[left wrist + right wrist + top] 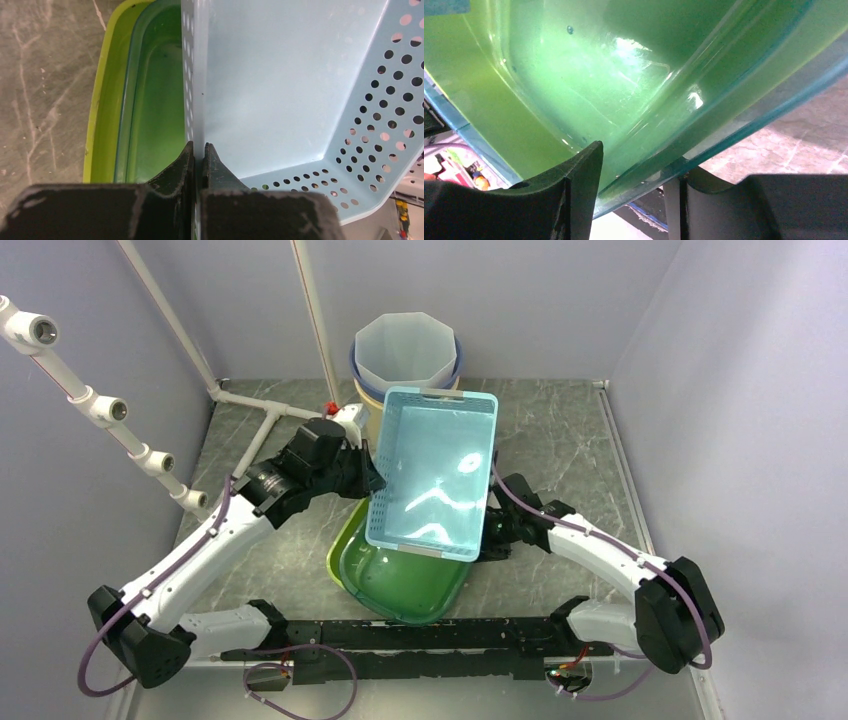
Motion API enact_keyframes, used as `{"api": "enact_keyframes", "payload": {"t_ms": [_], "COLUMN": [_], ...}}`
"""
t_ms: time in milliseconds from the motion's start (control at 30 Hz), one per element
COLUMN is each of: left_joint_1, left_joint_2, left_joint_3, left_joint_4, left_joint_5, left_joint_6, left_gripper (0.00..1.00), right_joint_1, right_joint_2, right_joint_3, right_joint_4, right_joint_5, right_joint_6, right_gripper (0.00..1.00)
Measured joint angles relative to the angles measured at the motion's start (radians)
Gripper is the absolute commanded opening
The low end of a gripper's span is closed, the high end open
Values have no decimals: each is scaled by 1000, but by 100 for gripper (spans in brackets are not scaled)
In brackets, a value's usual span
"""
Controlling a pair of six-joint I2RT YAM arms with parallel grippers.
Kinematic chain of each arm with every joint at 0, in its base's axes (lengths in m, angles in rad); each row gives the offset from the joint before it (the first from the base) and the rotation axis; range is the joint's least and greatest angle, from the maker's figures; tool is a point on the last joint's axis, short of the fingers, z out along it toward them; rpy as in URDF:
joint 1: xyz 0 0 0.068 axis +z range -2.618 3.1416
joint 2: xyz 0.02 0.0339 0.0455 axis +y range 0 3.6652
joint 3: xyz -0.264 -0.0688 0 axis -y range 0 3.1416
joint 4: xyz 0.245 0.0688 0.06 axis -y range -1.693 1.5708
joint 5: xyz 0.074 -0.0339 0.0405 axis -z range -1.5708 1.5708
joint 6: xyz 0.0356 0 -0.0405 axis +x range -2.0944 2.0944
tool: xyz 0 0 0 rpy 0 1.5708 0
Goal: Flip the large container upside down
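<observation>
The left claw (198, 150) is pinched shut on the long side wall of the blue basket (280, 90), one finger inside and one outside, right at the rim. I take that basket for the large container. It hangs tilted above the green tub (400, 585) with its open mouth facing upward. Its near end is low over the tub, and I can't tell whether the two touch.

The right claw (640, 165) sits astride the green tub's rim with its jaws about half apart. I can't make out whether they bite or only straddle it.

The basket looks like thin, perforated plastic. It is probably light, but it is likely to flex under a pinch on one wall. It is smooth enough to swivel or slip between the fingers as it goes over. The rim seems the stiffest place to hold, and mid-length on the long side, where the claw is now, should balance it best.

The tub is glossy and appears to be two nested shells, which might part if lifted by one lip. Farther back a pale bucket (405, 350) stands on the grey table (560, 440).
</observation>
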Motion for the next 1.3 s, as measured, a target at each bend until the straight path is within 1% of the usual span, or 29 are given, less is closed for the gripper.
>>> {"api": "enact_keyframes", "payload": {"t_ms": [67,133,200,300,367,433,600,767,933,1067,1133,1200,1300], "left_joint_1": [0,0,0,0,0,0,0,-1,0,-2,-3,-3,-5], "left_joint_2": [-18,-27,-29,-29,-29,-29,-37,-74,-79,-61,-53,-43,-26], "left_joint_3": [0,0,0,-1,-2,-3,-7,-46,-63,-77,-94,-115,-141], "left_joint_4": [-1,-2,-2,-7,-9,-12,-14,21,70,132,172,214,253], "left_joint_5": [-19,-29,-39,-47,-48,-50,-58,-74,-78,-77,-73,-71,-63], "left_joint_6": [0,-4,-7,-12,-14,-15,-34,-87,-164,-238,-279,-315,-371], "left_gripper": [3,3,3,3,3,3,3,3,3,3,2,3,3], "right_joint_1": [8,10,11,12,13,15,14,12,12,11,11,11,11], "right_joint_2": [0,0,0,-8,-29,-66,-188,-354,-638,-866,-938,-990,-1019], "right_joint_3": [0,0,-1,0,10,40,74,74,55,3,-18,-33,-35], "right_joint_4": [10,24,44,58,46,14,-85,-206,-220,-192,-190,-188,-179], "right_joint_5": [-12,-28,-39,-31,11,92,310,483,582,616,621,613,567], "right_joint_6": [1,10,32,62,84,109,174,261,299,312,315,314,293], "right_gripper": [55,62,66,77,84,89,95,96,95,92,90,88,84]}}
